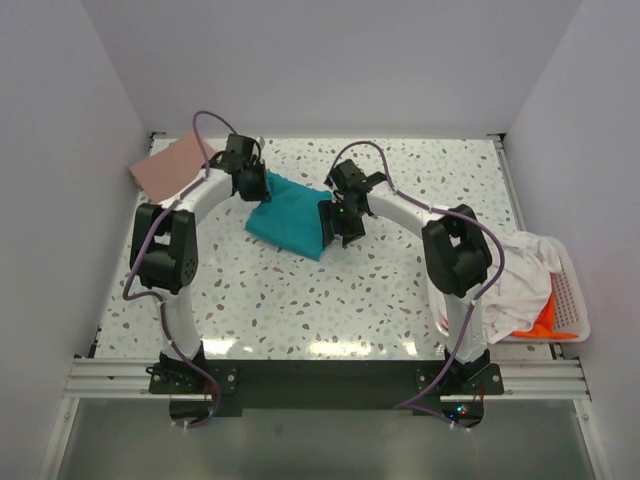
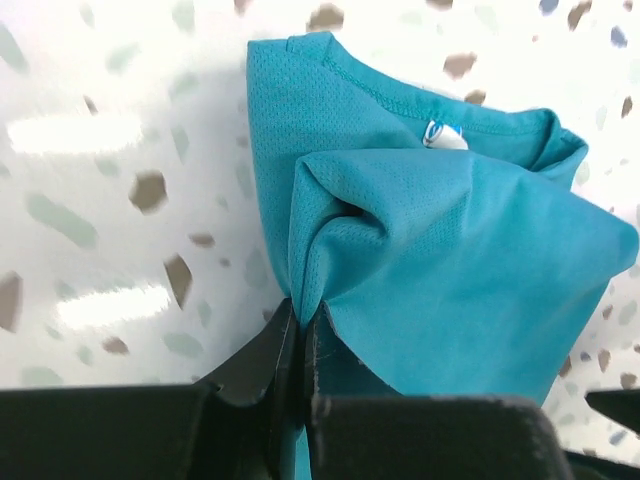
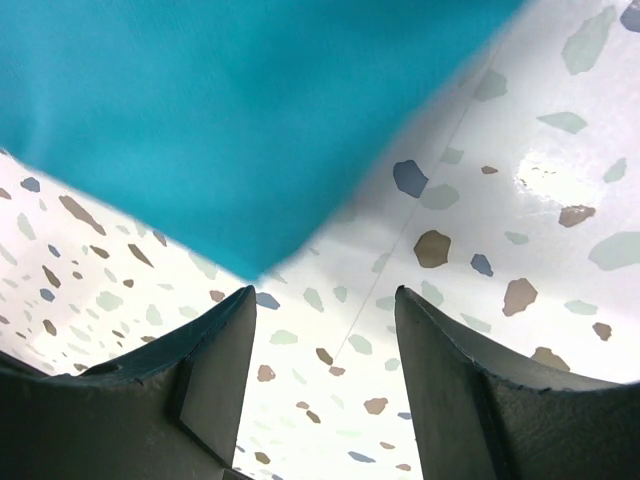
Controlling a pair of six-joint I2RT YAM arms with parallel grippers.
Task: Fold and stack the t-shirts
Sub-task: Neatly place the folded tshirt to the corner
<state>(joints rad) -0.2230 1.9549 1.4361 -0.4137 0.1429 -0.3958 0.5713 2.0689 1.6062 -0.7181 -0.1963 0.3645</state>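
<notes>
The teal t-shirt (image 1: 291, 219) lies folded at the table's middle back. My left gripper (image 1: 250, 184) is shut on its left edge; in the left wrist view a pinch of teal cloth (image 2: 420, 270) runs between the closed fingers (image 2: 262, 360), with the collar and white label above. My right gripper (image 1: 338, 222) is open and empty at the shirt's right edge; the teal shirt (image 3: 230, 120) fills the top of its view, just beyond the fingertips (image 3: 230, 330). A dusty pink t-shirt (image 1: 172, 165) lies folded at the back left. White (image 1: 520, 280) and orange (image 1: 547, 318) shirts fill the basket.
A white slotted plastic basket (image 1: 571, 300) stands at the right edge of the speckled table (image 1: 300, 300), close to the right arm's base. White walls close in the back and both sides.
</notes>
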